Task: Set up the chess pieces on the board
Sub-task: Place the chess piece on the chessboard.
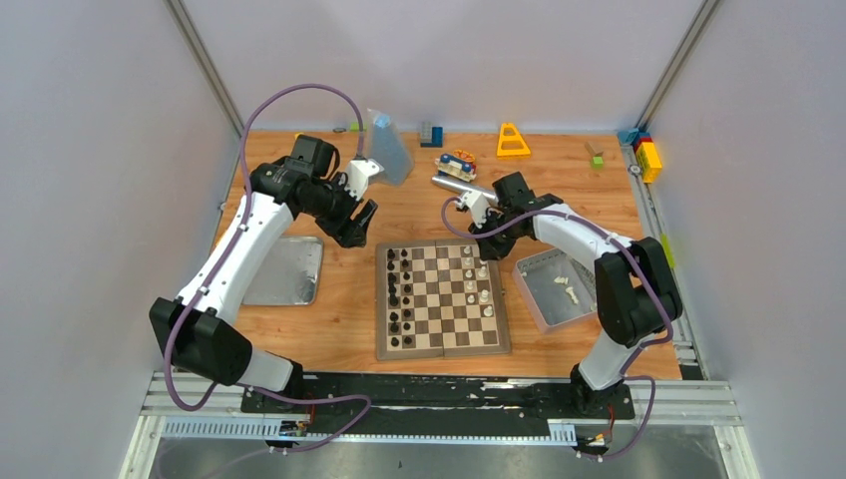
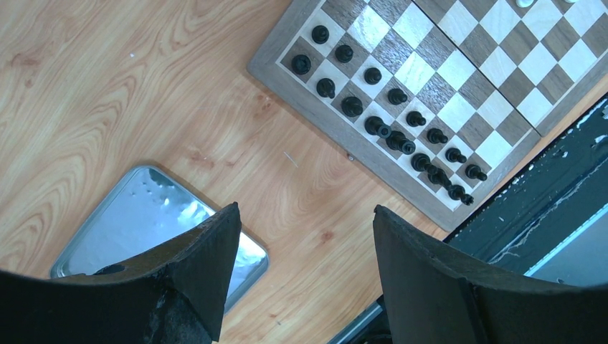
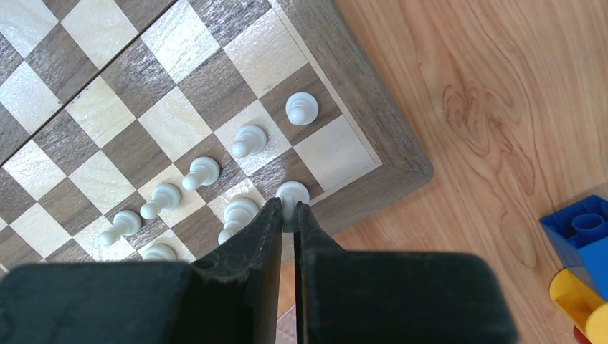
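The board (image 1: pixel 444 349) lies in the middle of the table, with black pieces (image 1: pixel 397 294) along its left side and several white chess pieces (image 1: pixel 484 296) along its right side. My right gripper (image 3: pixel 288 208) is shut on a white piece (image 3: pixel 292 192), which it holds over the board's outermost row beside the tan border (image 3: pixel 373 107). I cannot tell whether that piece touches the square. More white pieces (image 3: pixel 249 140) stand in two rows beside it. My left gripper (image 2: pixel 305 209) hangs open and empty over bare table left of the board (image 2: pixel 337 129).
A metal tin (image 1: pixel 529 269) right of the board holds loose white pieces (image 1: pixel 569 289). A flat metal lid (image 1: pixel 289 269) lies left of the board. Toy blocks (image 1: pixel 648 158), a yellow triangle (image 1: pixel 513 140) and a clear bag (image 1: pixel 389 148) sit along the back edge.
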You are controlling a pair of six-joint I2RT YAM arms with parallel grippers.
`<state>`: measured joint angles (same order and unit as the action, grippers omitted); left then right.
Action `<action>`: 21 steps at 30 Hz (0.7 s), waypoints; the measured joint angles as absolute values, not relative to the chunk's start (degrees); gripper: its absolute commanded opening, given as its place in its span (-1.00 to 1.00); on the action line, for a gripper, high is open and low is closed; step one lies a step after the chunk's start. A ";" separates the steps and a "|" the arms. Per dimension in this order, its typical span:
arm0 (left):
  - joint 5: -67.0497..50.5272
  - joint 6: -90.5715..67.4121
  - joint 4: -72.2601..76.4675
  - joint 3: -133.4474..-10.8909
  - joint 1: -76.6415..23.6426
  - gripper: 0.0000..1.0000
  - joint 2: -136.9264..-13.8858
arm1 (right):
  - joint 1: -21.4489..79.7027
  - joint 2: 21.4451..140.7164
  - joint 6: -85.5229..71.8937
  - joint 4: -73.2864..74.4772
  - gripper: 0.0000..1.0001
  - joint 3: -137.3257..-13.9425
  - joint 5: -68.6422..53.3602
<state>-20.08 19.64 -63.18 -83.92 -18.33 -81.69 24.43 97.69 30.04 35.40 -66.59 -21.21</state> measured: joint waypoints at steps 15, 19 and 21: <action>-20.47 19.66 -63.18 -83.92 -18.33 0.51 -81.80 | 26.20 97.69 29.65 35.40 -0.86 -66.59 -21.50; -20.49 19.66 -63.18 -83.92 -18.33 0.51 -81.80 | 26.20 97.69 29.65 35.38 -0.86 -66.59 -21.28; -20.49 19.66 -63.18 -83.92 -18.33 0.51 -81.80 | 26.20 97.69 29.67 35.38 -0.86 -66.59 -21.06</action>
<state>-20.49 19.66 -63.18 -83.92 -18.33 -81.80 26.20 97.69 29.67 35.38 -66.59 -21.06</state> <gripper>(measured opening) 0.756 0.088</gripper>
